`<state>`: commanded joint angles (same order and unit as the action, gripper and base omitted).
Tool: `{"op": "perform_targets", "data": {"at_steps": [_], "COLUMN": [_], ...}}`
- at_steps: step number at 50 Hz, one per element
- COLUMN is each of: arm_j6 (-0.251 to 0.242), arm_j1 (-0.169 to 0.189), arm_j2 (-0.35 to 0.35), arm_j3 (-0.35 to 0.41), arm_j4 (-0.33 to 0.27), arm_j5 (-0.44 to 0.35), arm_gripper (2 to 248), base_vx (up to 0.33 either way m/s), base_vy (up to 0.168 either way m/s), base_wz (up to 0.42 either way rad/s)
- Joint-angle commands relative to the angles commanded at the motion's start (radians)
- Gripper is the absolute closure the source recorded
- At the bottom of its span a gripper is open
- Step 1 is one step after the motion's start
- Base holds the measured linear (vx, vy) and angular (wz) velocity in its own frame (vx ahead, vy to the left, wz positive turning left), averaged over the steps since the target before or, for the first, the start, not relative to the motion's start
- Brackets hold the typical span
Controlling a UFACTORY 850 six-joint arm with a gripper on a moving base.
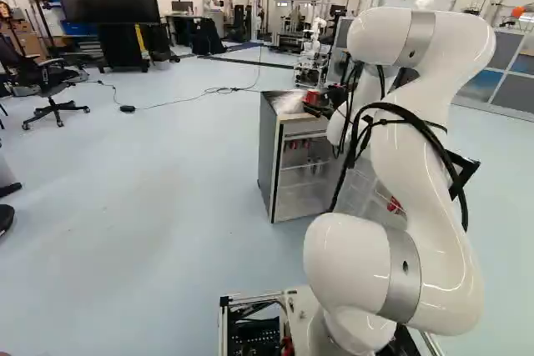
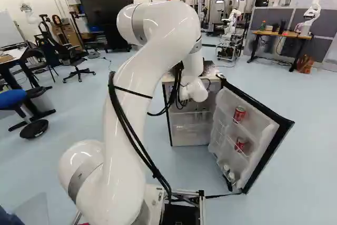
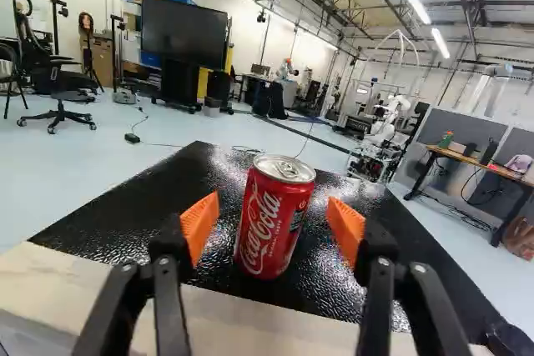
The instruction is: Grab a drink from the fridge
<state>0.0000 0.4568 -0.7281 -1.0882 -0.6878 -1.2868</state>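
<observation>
1. Can [image 3: 272, 224]: smooth, glossy metal is noted.
2. Fridge top [image 3: 125, 218]: a glossy black, pebbled surface is observed.
3. Arm [image 2: 158, 51]: a smooth, glossy shell is recorded.
4. Door lining [image 2: 266, 130]: smooth, plastic-looking material is seen.

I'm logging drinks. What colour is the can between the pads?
Red, white-lettered can with silver top; best in the wrist view.

Door [image 1: 360, 191] was mostly blocked by the arm [image 1: 427, 214] in the left base view. Items on the fridge's [image 1: 265, 156] inner shelves were too blurred to name. Small containers [image 2: 230, 175] low on the door were too tiny to identify. Blue seat [image 2: 11, 98] was cut off by the right base view's left edge.
</observation>
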Motion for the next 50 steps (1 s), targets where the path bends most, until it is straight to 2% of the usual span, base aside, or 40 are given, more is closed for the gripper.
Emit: {"op": "perform_targets", "data": {"at_steps": [1,5,6,11,12,22,50], "arm_j6": [0.000,0.000,0.000,0.000,0.000,0.000,0.000], "arm_j1": [0.000,0.000,0.000,0.000,0.000,0.007,0.051], "arm_j2": [0.000,0.000,0.000,0.001,0.003,0.044,0.221], "arm_j3": [0.000,0.000,0.000,0.001,0.002,0.040,0.210], "arm_j4": [0.000,0.000,0.000,0.000,0.000,0.000,0.001], "arm_j5": [0.000,0.000,0.000,0.000,0.000,0.000,0.000], "arm_gripper": [54,54,17,17,3,3,3], "base_vx": [0.000,0.000,0.000,0.000,0.000,0.000,0.000], "base_vy": [0.000,0.000,0.000,0.000,0.000,0.000,0.000], "base_wz": [0.000,0.000,0.000,0.000,0.000,0.000,0.000]}}
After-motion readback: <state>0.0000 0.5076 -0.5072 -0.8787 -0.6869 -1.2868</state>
